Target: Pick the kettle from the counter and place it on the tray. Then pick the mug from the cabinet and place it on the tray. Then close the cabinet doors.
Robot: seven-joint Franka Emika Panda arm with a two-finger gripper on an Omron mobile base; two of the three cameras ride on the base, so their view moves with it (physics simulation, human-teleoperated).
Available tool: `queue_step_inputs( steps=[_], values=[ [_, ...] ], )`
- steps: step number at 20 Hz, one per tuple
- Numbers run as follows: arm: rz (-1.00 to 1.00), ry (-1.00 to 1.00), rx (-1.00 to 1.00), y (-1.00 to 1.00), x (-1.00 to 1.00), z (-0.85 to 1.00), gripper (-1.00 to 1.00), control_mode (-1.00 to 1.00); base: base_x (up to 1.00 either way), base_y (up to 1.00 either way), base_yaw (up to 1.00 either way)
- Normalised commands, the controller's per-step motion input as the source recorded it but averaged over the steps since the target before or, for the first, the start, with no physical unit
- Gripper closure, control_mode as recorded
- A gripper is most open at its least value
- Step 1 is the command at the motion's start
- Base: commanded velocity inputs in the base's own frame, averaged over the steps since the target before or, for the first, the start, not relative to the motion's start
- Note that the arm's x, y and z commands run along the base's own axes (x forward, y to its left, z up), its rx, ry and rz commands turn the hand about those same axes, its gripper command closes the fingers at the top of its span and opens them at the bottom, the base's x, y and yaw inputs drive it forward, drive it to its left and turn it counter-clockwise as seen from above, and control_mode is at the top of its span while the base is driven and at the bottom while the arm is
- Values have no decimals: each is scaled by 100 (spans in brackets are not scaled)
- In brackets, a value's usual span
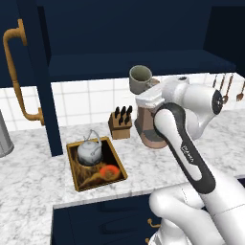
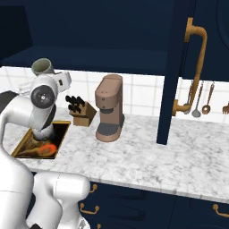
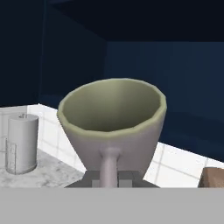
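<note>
1. Navy cabinet door [image 1: 40, 76] with a curved brass handle [image 1: 19, 76] stands open at the far left of the left base view, above the marbled counter [image 1: 28, 177].
2. The tray [image 1: 72, 165] lies on the counter just right of that door; the kettle [image 1: 90, 151] sits in its far end.
3. A knife block [image 1: 120, 123] stands behind the tray, near the wall tiles.
4. The mug [image 1: 140, 79] is held in the air to the left of the brown coffee machine [image 2: 110, 108], in front of the cabinet [image 1: 143, 62] shelf; the gripper [image 3: 109, 177] is clamped on its handle.
</note>
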Motion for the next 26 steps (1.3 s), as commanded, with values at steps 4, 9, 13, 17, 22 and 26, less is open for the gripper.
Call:
queue_step_inputs(
  steps=[4,9,13,17,22,26],
  values=[
    [6,23,4,45,-53,-29,100,-100,0,0,0],
    [19,26,4,45,7,-55,100,-100,0,0,0],
    [29,13,0,43,22,-76,100,-100,0,0,0],
    [23,15,9,29,17,-60,100,-100,0,0,0],
    [20,21,12,19,24,-57,100,-100,0,0,0],
    [21,9,1,22,1,-70,100,-100,0,0,0]
  ],
)
